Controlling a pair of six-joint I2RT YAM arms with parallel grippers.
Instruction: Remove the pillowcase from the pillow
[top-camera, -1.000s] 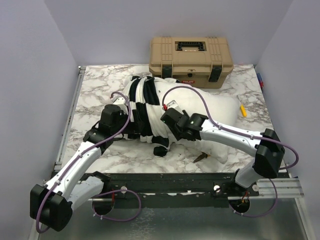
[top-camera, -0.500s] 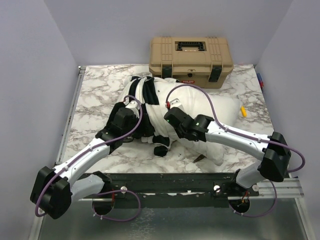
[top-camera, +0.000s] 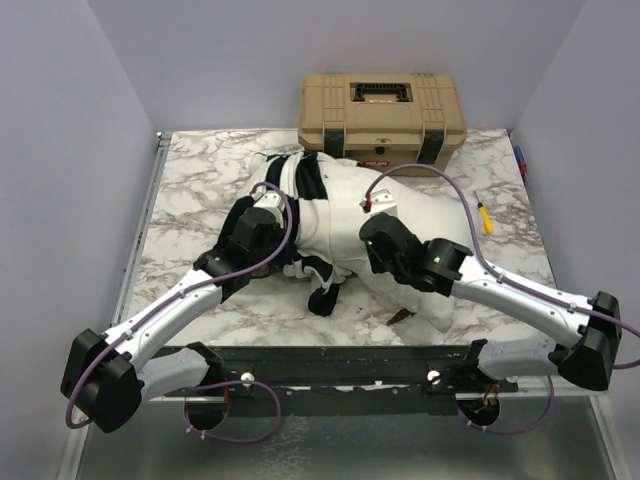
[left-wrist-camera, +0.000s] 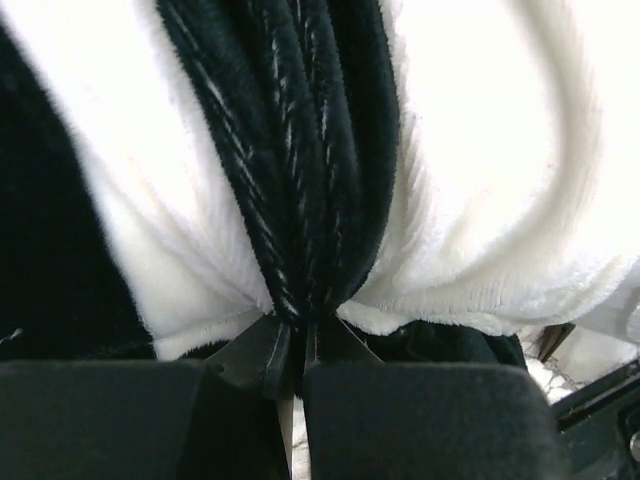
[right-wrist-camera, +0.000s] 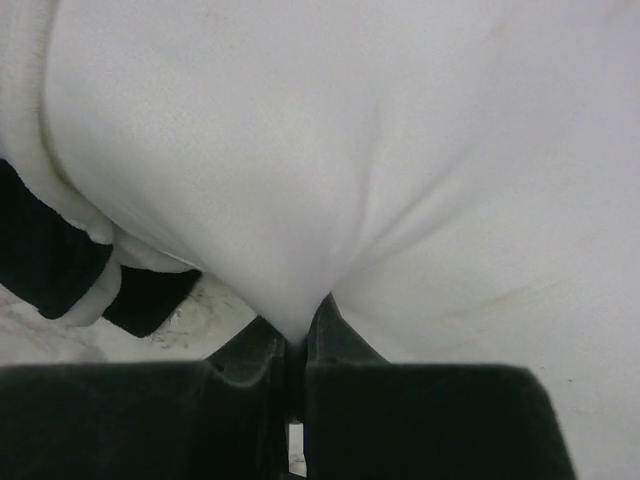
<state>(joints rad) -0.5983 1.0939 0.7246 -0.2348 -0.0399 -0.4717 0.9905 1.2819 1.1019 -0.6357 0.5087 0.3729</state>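
Got a fold of pillowcase pinched tight in the left end effector, bunched up mid-frame on the surface. Got plain pillow fabric clamped in the right end effector, mid-right. Best to pull apart slow: drag left toward the lower left, anchor right, and watch for either pinch slipping off that plush.

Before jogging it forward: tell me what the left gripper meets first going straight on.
The left gripper pinches the fluffy black-and-white checkered pillowcase; straight on, more of it, probably the plump white pillow behind.
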